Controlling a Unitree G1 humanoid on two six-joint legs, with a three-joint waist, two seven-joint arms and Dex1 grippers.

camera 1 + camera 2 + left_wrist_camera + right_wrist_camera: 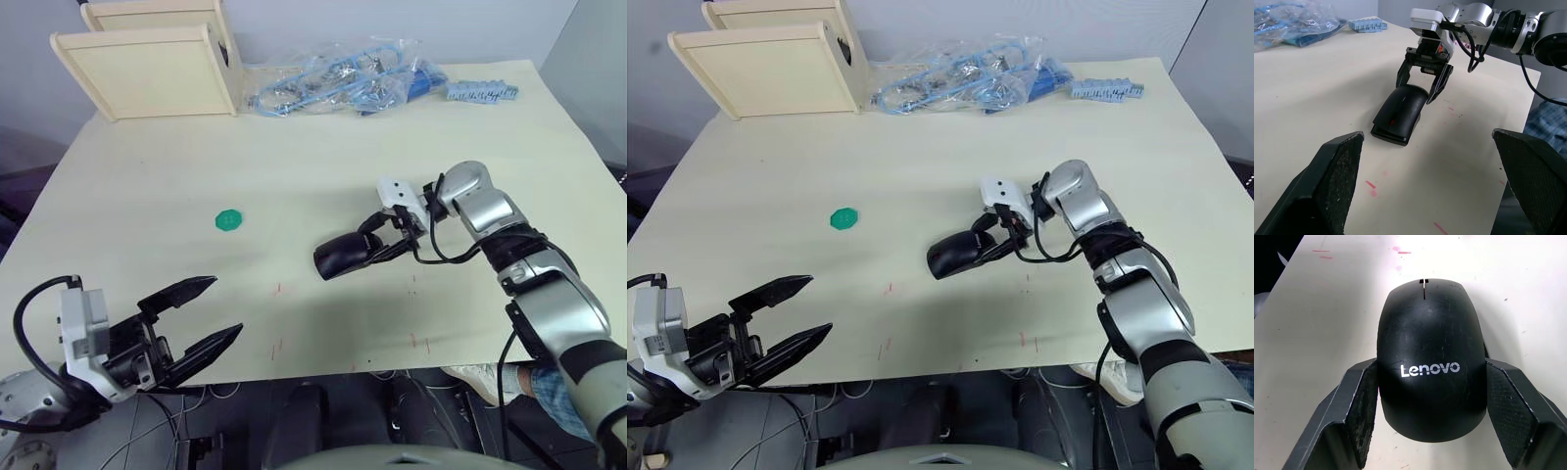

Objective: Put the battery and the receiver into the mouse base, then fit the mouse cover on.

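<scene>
Mouse base (1388, 133) perhaps beneath mouse cover (1431, 362)

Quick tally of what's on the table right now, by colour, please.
Black: 1, the mouse with its cover on, between the right pincer's fingers
Green: 1, octagonal disc
Blue: 2, bag of cables and ridged strip
Pale wood: 2, trays at the far left corner
Total: 6
The left pincer hangs open at the near edge.

Silver-jointed arms, looping black cables, black textured claw (390, 235) fingers.
</scene>
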